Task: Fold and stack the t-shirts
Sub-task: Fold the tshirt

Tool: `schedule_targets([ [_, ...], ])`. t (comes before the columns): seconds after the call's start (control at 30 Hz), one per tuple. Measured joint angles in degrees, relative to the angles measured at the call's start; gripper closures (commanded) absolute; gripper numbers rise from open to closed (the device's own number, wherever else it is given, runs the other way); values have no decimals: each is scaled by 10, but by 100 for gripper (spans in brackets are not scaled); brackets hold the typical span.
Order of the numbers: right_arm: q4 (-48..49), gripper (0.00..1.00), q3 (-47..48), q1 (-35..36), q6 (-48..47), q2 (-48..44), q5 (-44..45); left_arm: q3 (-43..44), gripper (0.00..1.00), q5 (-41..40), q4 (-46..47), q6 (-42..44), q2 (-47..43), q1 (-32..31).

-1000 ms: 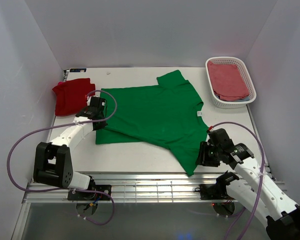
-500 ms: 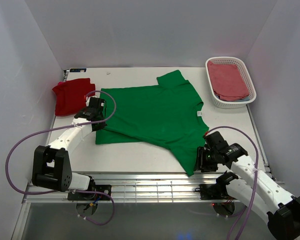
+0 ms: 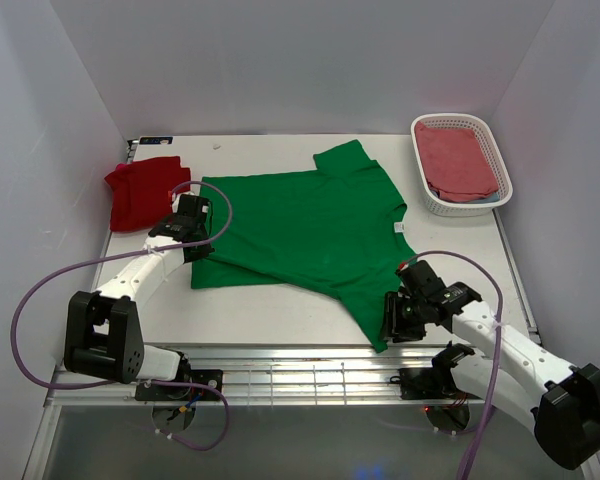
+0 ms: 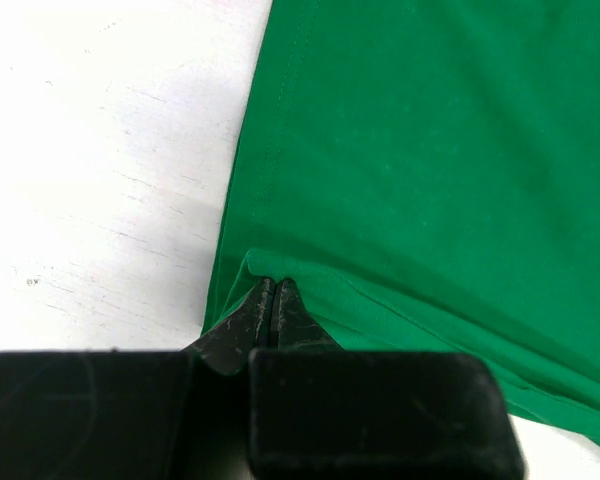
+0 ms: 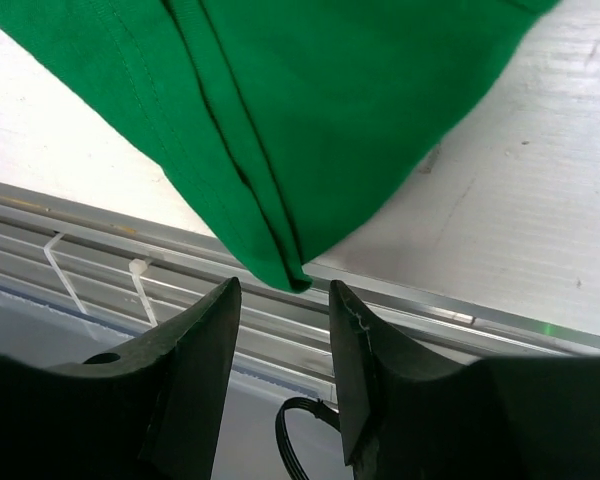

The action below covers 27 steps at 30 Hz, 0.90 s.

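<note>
The green t-shirt (image 3: 310, 235) lies spread on the white table. The red t-shirt (image 3: 145, 190) lies crumpled at the back left. My left gripper (image 3: 194, 243) is at the green shirt's left edge. In the left wrist view it (image 4: 273, 285) is shut, pinching the hem of the green t-shirt (image 4: 430, 180), which puckers at the tips. My right gripper (image 3: 392, 322) is open at the shirt's near tip by the table's front edge. In the right wrist view the folded tip of the green t-shirt (image 5: 310, 100) hangs just ahead of the open gripper (image 5: 283, 290), not touching the fingers.
A white basket (image 3: 465, 207) holding a pink cloth (image 3: 458, 158) stands at the back right. The metal rail (image 3: 300, 360) runs along the table's front edge, right under my right gripper. White walls enclose the table on three sides.
My right gripper has moved left and toward the front edge, up to the shirt's near tip. The left gripper has stayed at the hem.
</note>
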Motion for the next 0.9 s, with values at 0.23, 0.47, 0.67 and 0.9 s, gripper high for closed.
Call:
schedule_targets([
  [0.23, 33, 53, -12, 15, 8, 29, -3, 0, 98, 0, 0, 0, 0, 0],
  [0.47, 44, 64, -19, 33, 19, 43, -3, 1, 97, 0, 0, 0, 0, 0],
  [0.67, 58, 86, -27, 48, 31, 58, -4, 1, 98, 0, 1, 0, 1, 0],
  [0.9, 39, 92, -18, 68, 42, 57, 10, 1, 98, 0, 1, 0, 2, 0],
])
